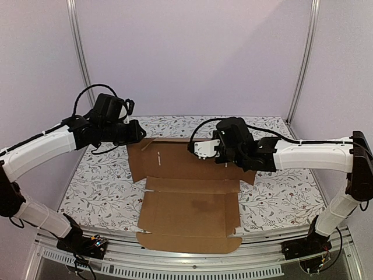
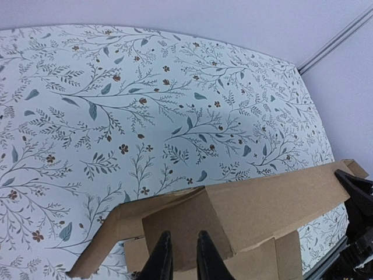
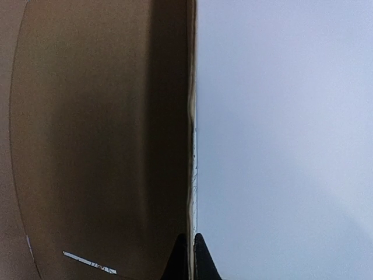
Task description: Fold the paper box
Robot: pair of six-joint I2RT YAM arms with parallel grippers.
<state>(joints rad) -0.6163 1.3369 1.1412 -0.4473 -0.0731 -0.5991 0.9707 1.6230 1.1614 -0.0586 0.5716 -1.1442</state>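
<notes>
One paper box (image 1: 186,204) is spread open mid-table (image 1: 280,192), far flap tilted up.
Its thin edge is pinched in the right gripper (image 3: 189,248); the left gripper (image 2: 182,259) is narrowed, though contact cannot be told. The cardboard is judged light, stiff and easily creased, and best gripped at flap edges.

Likely lab: aluminium frame (image 1: 80,52), plain walls (image 1: 192,58).

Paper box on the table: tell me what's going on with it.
Both arms are at the far end of the paper box, a die-cut sheet only partly folded. The right gripper is pinched on the edge of a raised panel. The left gripper sits at a lifted flap at the far left corner, fingers nearly together; whether it grips is unclear. The near panels lie flat on the floral table.
</notes>
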